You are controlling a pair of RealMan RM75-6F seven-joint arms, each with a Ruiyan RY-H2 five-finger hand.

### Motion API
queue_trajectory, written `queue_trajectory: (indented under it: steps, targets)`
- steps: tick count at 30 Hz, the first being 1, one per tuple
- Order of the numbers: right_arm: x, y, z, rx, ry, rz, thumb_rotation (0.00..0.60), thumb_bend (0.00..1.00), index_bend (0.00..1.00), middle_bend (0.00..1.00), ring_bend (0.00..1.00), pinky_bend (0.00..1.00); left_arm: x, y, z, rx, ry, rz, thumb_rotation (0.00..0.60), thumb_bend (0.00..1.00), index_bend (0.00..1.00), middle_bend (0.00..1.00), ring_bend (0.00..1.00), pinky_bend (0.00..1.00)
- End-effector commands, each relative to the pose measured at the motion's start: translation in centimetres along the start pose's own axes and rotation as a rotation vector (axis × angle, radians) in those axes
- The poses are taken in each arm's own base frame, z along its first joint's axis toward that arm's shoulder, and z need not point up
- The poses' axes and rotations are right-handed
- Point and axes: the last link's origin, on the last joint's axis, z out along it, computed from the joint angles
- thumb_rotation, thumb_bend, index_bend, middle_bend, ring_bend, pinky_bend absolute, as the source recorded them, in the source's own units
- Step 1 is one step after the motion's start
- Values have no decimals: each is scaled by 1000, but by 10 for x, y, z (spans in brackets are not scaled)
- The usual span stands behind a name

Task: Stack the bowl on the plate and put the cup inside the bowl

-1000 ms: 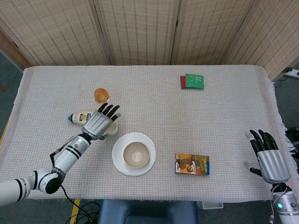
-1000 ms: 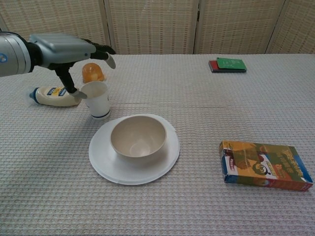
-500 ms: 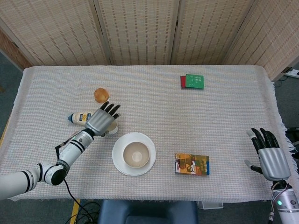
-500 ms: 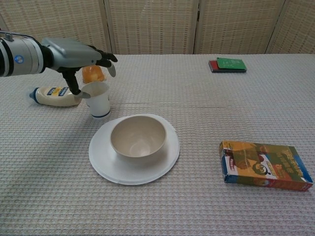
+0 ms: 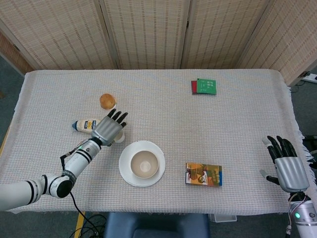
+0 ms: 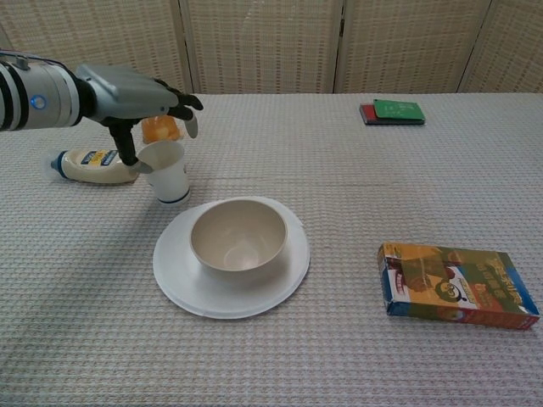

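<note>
- Since a second ago the left hand point(image 6: 140, 87) has slid toward the small white paper cup point(image 6: 167, 170), which stands at the plate's 10 o'clock.
- Fingers hang spread over the rim, thumb touching its left edge; nothing gripped yet.
- Cream bowl point(image 6: 237, 235) already sits on the white round plate point(image 6: 174, 273).
- Best close around the cup's wall, lift straight, clear the mayonnaise bottle point(image 6: 89, 165).
- Right hand point(image 5: 289, 169) rests open-fingered at the bench's 4 o'clock.

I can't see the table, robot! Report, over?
Left hand over cup, thumb at rim, no grip yet. Right hand open, idle. Bowl on plate. Path clear.
</note>
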Motion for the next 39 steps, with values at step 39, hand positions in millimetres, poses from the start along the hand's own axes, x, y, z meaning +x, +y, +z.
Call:
queue_trajectory:
  steps: [39]
  targets:
    - [1,0,-2,3,7,3,600,164,91,78,3,77,-5,-6,2,41,-42,35,600,235,200,0,0,57]
